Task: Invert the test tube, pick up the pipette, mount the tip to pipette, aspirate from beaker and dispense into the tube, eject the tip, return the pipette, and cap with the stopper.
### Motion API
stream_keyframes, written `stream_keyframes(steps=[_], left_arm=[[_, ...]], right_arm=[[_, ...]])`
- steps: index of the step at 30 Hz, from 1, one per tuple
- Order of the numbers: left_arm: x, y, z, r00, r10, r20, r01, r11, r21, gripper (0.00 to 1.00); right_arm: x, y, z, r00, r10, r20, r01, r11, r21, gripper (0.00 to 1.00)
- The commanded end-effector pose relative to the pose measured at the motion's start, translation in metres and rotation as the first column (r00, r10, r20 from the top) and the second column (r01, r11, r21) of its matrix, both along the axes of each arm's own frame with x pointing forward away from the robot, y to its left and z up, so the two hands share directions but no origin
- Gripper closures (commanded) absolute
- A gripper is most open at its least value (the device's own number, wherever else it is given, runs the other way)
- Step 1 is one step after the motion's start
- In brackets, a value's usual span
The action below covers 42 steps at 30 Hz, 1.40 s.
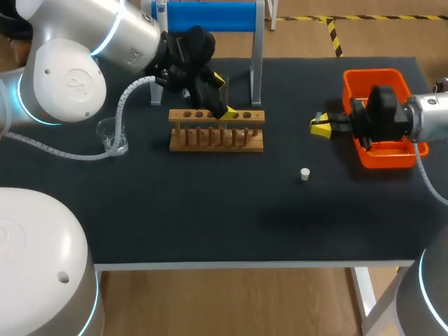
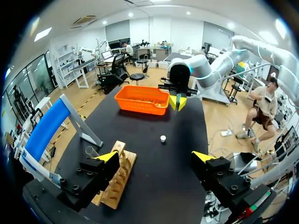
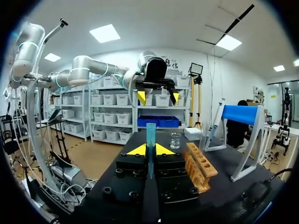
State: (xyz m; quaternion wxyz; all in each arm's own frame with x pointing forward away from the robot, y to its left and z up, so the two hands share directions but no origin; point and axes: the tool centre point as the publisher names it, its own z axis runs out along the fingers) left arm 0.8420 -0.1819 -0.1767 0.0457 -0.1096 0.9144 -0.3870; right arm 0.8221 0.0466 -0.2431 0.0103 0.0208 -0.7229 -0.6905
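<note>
Right wrist view: right hand point(image 3: 150, 150) grasps slim bluish pipette tip point(image 3: 150, 131); left hand point(image 2: 155, 157) released above wooden rack point(image 2: 117, 182). Likely next, mount the tip on the pipette.

Blue pipette tip point(image 3: 150, 133) in right claw point(image 3: 150, 150), white stopper point(image 1: 305, 173) nearby

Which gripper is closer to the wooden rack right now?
Left. The left gripper hangs open right over the wooden rack; the right gripper, shut on a pipette tip, is far off beside the orange basket.
</note>
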Motion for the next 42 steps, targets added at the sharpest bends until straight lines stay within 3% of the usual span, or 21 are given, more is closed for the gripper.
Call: stream_keyframes(steps=[1,30,34,42], left_arm=[[0.000,0.000,0.000,1.000,-0.003,-0.002,0.003,1.000,0.001,0.00],[0.000,0.000,0.000,1.000,-0.003,-0.002,0.003,1.000,0.001,0.00],[0.017,0.057,-0.007,0.978,0.206,-0.016,-0.206,0.978,-0.009,0.00],[0.046,0.152,-0.011,0.912,0.410,-0.011,-0.410,0.912,0.006,0.00]], right_arm=[[-0.001,-0.007,0.000,1.000,0.003,-0.006,-0.003,1.000,0.006,1.00],[-0.002,-0.011,0.002,0.999,0.001,-0.035,0.001,0.999,0.039,1.00],[-0.002,-0.011,0.002,0.999,0.001,-0.035,0.001,0.999,0.039,1.00],[-0.002,-0.011,0.002,0.999,0.001,-0.035,0.001,0.999,0.039,1.00]])
